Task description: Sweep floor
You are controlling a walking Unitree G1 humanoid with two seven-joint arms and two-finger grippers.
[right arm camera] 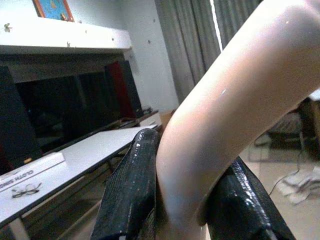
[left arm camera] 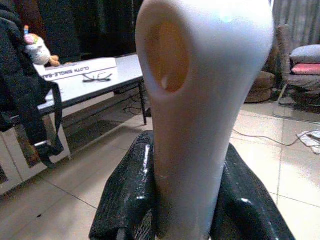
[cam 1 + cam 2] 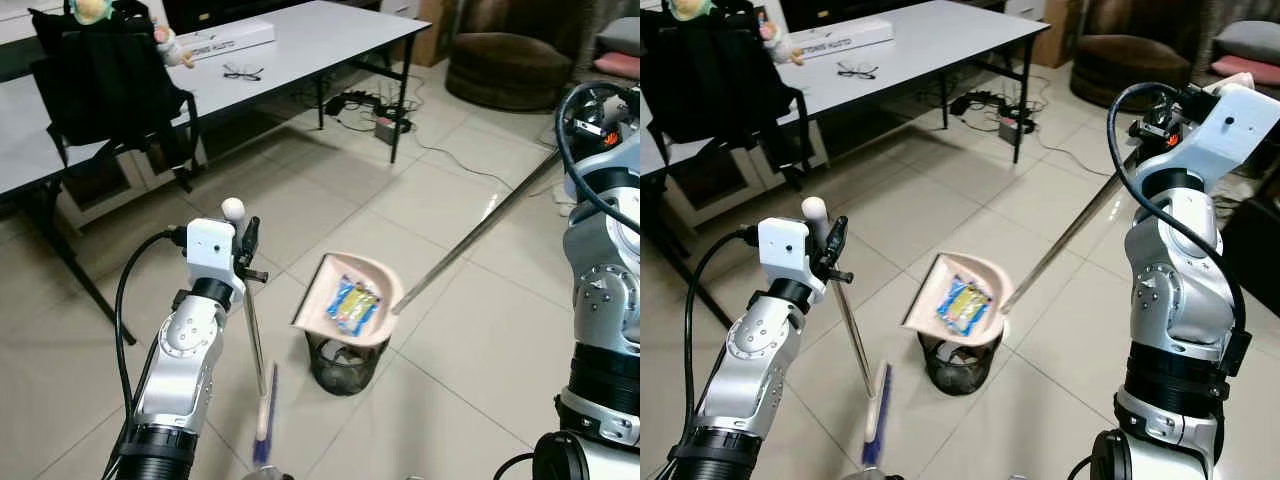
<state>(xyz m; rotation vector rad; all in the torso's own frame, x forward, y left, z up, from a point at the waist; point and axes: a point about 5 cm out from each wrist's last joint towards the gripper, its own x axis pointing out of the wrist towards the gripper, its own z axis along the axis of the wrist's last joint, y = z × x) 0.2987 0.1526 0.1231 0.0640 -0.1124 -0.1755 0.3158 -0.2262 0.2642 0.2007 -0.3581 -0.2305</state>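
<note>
Pale floor tiles [image 3: 470, 360] run across a living room, with a long white tabletop [image 3: 320, 40] at the far left and a brown round pouffe [image 3: 505, 68] beyond it. A black backpack hangs in front of the tabletop, on which lie a pair of glasses [image 3: 242, 71] and a white box [image 2: 80, 69] printed "CLOTH SINGLE-BA…"; the rest of the lettering cannot be read. A power strip with cables [image 3: 375, 115] sits on the floor under the table's end.

Near the middle of the floor stands a small black mesh bin [image 3: 958, 365]. Tilted directly over its mouth is the pink dustpan [image 3: 958, 295], holding a blue and yellow wrapper [image 3: 965, 306]; its long metal pole [image 3: 1070, 235] slants up to the right gripper [image 1: 182, 200], whose jaws are clamped on the pole's cream handle end, one black finger on each side.

To the left of the bin the broom [image 3: 255, 340] stands nearly upright, its blue bristled end [image 3: 263, 425] low near the floor. The left gripper [image 2: 192, 200] has its jaws closed around the broom's white, rounded handle top [image 3: 232, 208].
</note>
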